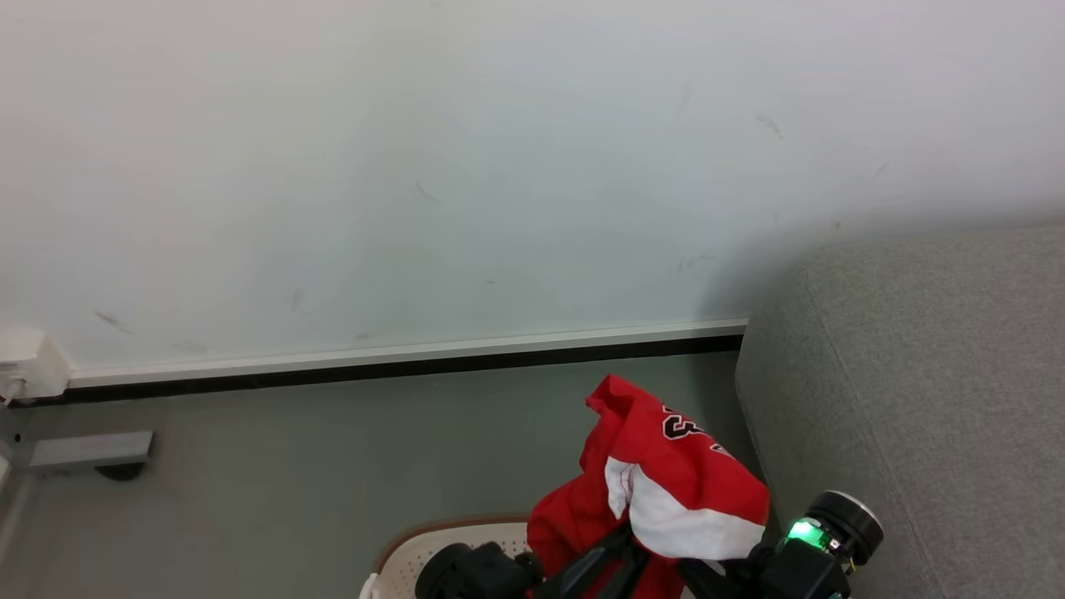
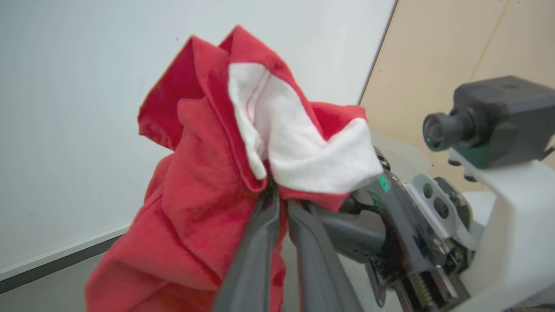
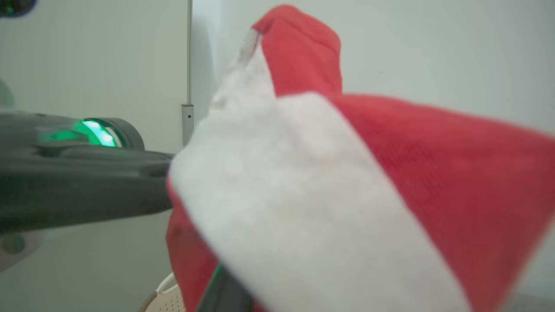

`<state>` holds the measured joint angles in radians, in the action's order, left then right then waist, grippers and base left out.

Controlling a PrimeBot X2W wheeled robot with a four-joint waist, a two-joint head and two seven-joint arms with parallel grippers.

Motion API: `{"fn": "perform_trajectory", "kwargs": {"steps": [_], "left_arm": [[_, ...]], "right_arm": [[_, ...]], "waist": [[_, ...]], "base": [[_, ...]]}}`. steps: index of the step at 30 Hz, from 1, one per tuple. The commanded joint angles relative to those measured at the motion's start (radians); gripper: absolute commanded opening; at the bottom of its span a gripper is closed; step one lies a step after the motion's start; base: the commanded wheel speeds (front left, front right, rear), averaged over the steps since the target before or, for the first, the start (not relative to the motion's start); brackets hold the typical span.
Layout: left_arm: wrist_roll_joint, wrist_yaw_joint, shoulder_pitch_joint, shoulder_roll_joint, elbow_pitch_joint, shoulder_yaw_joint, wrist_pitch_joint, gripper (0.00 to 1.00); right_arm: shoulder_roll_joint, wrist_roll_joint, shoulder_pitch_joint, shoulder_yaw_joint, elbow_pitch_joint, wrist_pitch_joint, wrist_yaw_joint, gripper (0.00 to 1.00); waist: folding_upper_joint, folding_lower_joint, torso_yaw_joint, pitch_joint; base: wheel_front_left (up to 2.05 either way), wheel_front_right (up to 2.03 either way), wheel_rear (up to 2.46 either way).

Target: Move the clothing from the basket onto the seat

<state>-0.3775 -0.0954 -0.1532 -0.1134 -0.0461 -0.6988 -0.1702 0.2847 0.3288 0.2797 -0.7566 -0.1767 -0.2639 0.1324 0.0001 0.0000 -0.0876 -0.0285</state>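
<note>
Scuffed white wall (image 1: 416, 166), white skirting (image 1: 399, 356) over grey floor (image 1: 291, 466); white box (image 1: 29, 366) far left.

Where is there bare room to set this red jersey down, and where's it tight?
The grey sofa is bare on top from its rounded left edge to the picture's right side. Bare floor lies between the skirting board and the basket. It is crowded above the basket, where the red jersey, left gripper and right gripper bunch together.

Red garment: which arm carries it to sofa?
Left, likely: left gripper is shut on the soft red garment with white panel. Right gripper sits nearer the light grey fabric sofa, grip hidden.
</note>
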Motion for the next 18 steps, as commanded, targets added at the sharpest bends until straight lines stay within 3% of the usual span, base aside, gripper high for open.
{"fn": "perform_trajectory", "kwargs": {"steps": [1,10,18], "left_arm": [[0.004,0.005,0.007,-0.012,-0.008,0.002,0.001,1.00],[0.013,0.025,0.004,-0.013,0.000,0.007,-0.018,1.00],[0.028,0.050,0.005,-0.028,-0.002,0.021,-0.035,1.00]], "right_arm": [[0.004,0.008,-0.012,0.010,0.011,-0.001,-0.003,0.00],[0.006,-0.013,-0.036,0.053,0.029,-0.001,-0.003,0.00],[0.005,-0.021,-0.049,0.090,0.038,-0.001,-0.003,0.00]], "waist": [[-0.0001,0.0000,-0.002,0.001],[-0.0001,0.0000,-0.042,0.016],[-0.0001,0.0000,-0.137,0.028]], "base": [[0.00,0.00,0.00],[0.00,0.00,0.00],[0.00,0.00,0.00]]}}
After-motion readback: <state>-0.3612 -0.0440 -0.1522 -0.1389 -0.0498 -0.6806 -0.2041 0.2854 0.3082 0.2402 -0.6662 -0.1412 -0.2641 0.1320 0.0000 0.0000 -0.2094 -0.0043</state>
